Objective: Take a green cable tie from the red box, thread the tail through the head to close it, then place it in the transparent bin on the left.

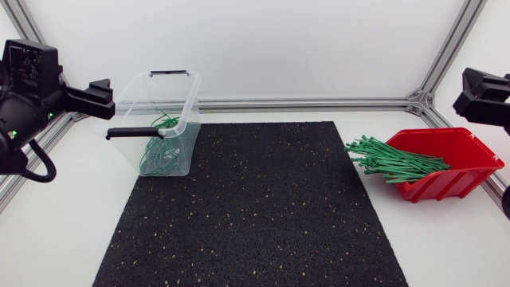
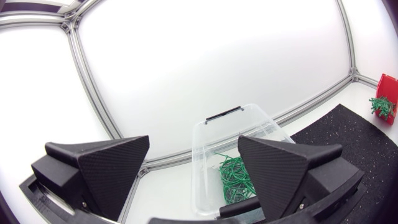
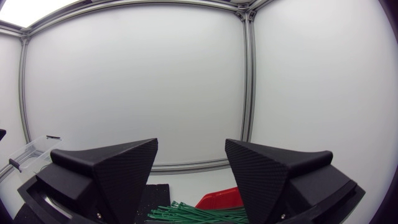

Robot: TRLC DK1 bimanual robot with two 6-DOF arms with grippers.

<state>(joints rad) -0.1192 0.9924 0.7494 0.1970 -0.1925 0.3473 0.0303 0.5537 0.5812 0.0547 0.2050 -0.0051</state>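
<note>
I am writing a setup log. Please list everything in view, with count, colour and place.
table: 1, white, under everything
mat: 1, black, speckled, middle of the table
transparent bin: 1, clear, black handles, left, at the mat's edge
closed cable ties: several, green, inside the transparent bin
red box: 1, red, table's right side
loose cable ties: one bundle, green, sticking out of the red box
left gripper: 1, black, open and empty, by the transparent bin
right gripper: 1, black, open and empty, near the red box
</note>
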